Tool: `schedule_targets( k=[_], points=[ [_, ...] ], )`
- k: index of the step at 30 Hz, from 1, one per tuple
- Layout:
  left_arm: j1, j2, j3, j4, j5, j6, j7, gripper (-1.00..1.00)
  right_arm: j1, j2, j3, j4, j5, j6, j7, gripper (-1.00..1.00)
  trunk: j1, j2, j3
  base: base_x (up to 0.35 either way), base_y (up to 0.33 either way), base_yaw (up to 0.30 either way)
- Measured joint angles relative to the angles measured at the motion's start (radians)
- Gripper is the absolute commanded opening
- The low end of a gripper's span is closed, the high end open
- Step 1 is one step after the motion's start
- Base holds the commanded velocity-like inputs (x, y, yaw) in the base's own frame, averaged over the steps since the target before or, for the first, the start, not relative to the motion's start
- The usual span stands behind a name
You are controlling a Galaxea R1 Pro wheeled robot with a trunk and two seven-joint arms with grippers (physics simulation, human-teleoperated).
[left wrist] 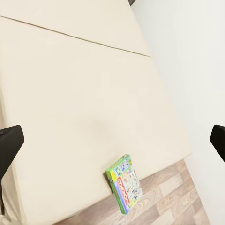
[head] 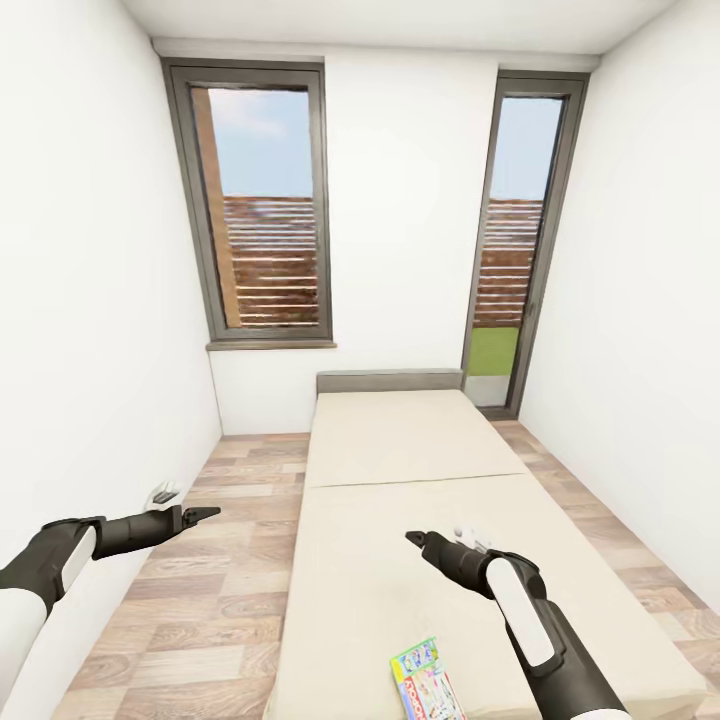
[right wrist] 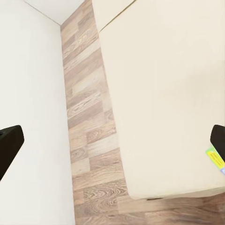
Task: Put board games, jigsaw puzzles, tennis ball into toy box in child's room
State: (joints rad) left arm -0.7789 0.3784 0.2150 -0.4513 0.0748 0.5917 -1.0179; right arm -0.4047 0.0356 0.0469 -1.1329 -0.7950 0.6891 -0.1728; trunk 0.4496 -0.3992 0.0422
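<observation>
Beige bed (head: 400, 470) — plank floor (head: 210, 600), white walls (head: 80, 250).

Both arms reach forward, low and apart; the left end effector (head: 205, 514) and right end effector (head: 412, 539) each hold nothing, fingers spread wide (seen from the wrists).

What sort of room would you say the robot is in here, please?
Probably a small bedroom: a low bed with a bare beige mattress, wood-plank floor, two tall dark-framed windows, and a green-edged board game on the bed.
</observation>
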Motion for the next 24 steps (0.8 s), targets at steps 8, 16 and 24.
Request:
schedule_targets(
  k=[8,16,24],
  points=[
    [0.000,0.000,0.001,0.000,0.000,0.003,-0.001,1.00,0.000,-0.001,0.000,0.000,-0.001,0.002,0.021,1.00,0.000,0.000,0.000,0.000,-0.015,0.000],
    [0.000,0.001,0.001,0.000,0.000,0.005,-0.001,1.00,0.000,-0.003,-0.001,0.000,0.000,0.019,0.050,1.00,0.000,0.000,0.000,0.000,-0.002,0.000],
    [0.000,0.002,0.003,0.000,0.001,0.005,-0.001,1.00,0.000,-0.003,-0.001,0.000,0.001,0.024,0.071,1.00,0.000,0.000,0.000,0.000,0.000,0.000]
  ],
)
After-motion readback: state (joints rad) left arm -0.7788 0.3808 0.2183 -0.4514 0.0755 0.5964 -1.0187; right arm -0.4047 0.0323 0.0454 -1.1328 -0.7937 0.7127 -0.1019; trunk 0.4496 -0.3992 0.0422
